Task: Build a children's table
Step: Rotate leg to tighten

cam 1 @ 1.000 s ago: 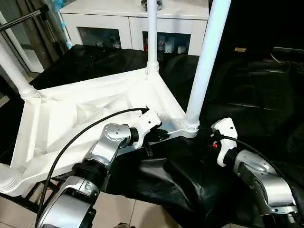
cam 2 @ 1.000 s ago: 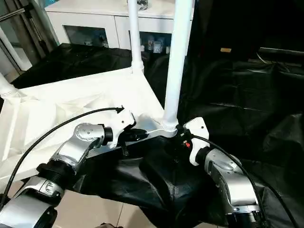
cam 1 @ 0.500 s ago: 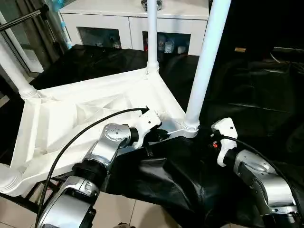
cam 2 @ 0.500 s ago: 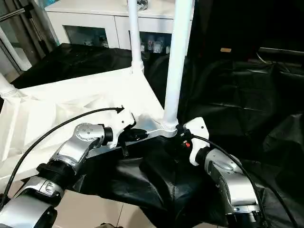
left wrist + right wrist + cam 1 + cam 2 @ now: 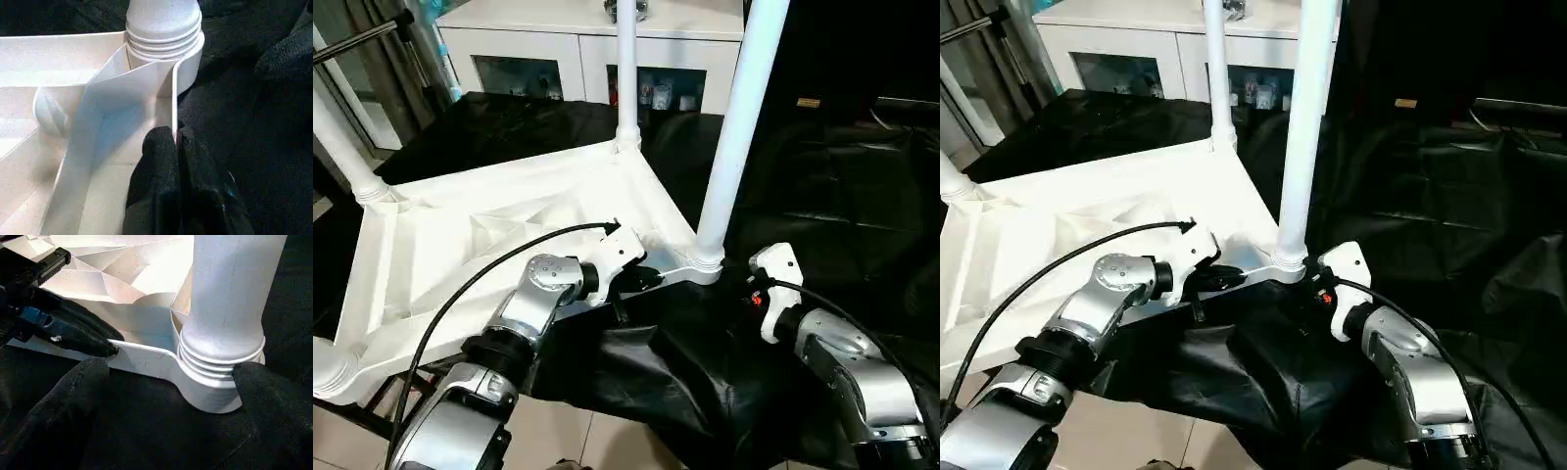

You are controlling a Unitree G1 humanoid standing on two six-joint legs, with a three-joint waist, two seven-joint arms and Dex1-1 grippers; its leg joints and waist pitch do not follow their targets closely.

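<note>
tabletop rim pinched by left tool, right tool astride leg

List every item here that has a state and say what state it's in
tabletop: upside down, ribbed underside up, on the black cloth.
near leg: upright, seated in its corner socket.
far leg: upright in its socket.
left gripper: shut on the tabletop's rim.
right gripper: open, fingers either side of the near leg's socket.
</note>
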